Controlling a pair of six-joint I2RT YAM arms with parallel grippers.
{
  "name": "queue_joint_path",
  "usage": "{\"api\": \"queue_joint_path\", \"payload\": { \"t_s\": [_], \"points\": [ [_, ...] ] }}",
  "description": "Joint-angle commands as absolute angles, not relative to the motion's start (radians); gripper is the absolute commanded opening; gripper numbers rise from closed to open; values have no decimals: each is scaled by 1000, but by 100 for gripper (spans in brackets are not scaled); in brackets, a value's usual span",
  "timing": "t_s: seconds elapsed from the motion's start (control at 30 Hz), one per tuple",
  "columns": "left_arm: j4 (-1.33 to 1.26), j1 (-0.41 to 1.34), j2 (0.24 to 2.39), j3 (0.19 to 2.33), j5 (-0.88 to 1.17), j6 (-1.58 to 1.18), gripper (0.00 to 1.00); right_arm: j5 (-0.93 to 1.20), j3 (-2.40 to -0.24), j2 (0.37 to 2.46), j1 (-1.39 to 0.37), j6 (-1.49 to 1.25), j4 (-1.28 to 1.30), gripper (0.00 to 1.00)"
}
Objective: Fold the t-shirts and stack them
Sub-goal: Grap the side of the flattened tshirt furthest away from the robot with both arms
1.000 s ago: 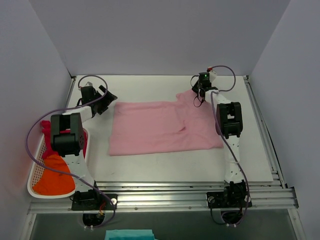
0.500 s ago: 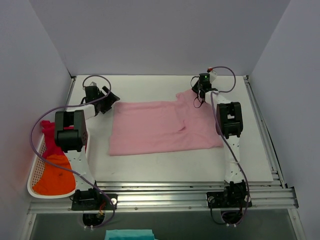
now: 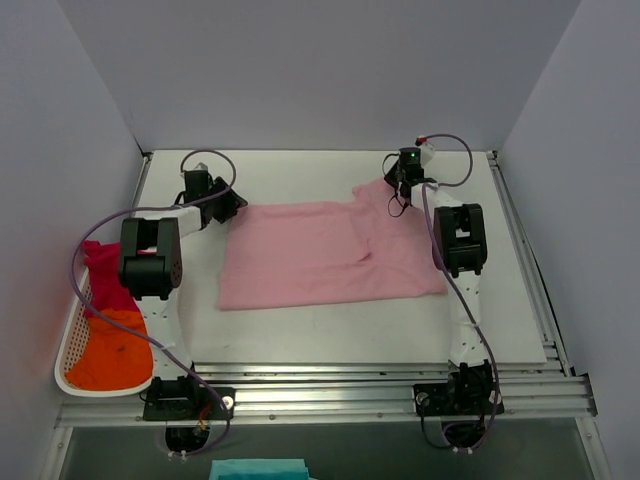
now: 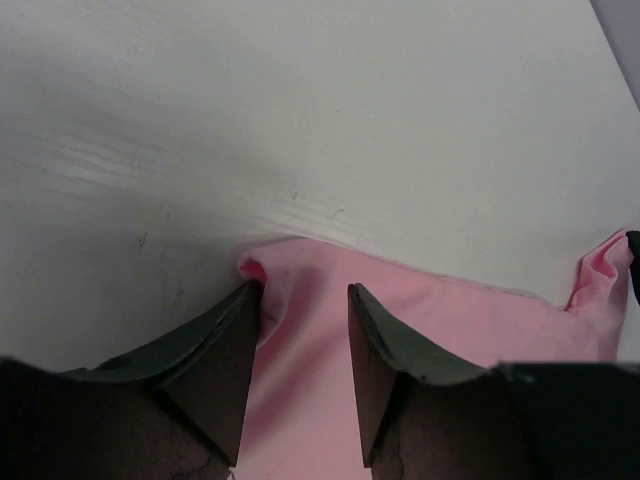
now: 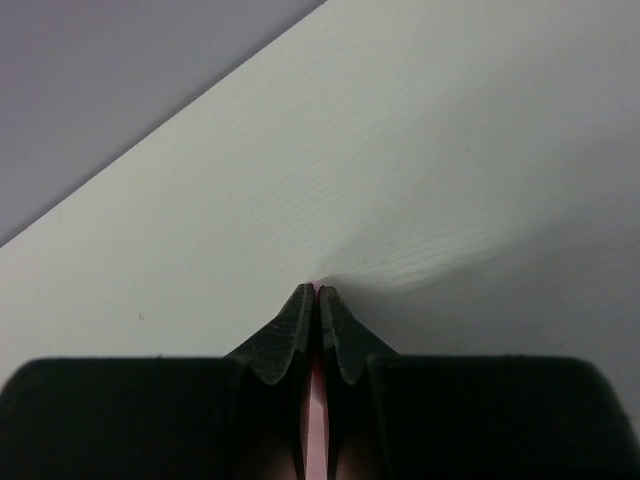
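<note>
Pink t-shirt (image 3: 330, 255): left tool (image 4: 305, 292) straddles one corner, right tool (image 5: 316, 291) pinches another.

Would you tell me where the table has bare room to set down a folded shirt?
Free: the table strip between the pink t-shirt and the front rails, and the strip behind it to the back wall. Crowded: the left edge, with the basket and left arm.

White tabletop (image 3: 300, 335), matte, faintly scuffed. Plain grey-lavender walls (image 3: 320, 70) close the back and both sides. Aluminium rails (image 3: 330, 385) run along the near edge. Light even and diffuse.
</note>
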State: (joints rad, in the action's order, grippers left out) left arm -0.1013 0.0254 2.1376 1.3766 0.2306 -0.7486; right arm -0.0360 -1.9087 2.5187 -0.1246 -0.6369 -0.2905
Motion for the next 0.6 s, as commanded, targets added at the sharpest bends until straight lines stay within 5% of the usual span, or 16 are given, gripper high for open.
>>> {"api": "queue_joint_path", "payload": {
  "t_s": [0.0, 0.03, 0.17, 0.57],
  "points": [
    [-72, 25, 2169, 1442, 206, -735, 47, -37, -1867, 2511, -117, -630, -167, 0],
    [-51, 25, 2174, 1456, 199, -732, 31, -37, -1862, 2511, -117, -629, -169, 0],
    [35, 26, 2207, 1526, 167, -715, 8, -40, -1853, 2505, -115, -627, -176, 0],
    [64, 21, 2120, 1557, 138, -689, 2, -46, -1747, 2336, -112, -629, -221, 0]
  ]
}}
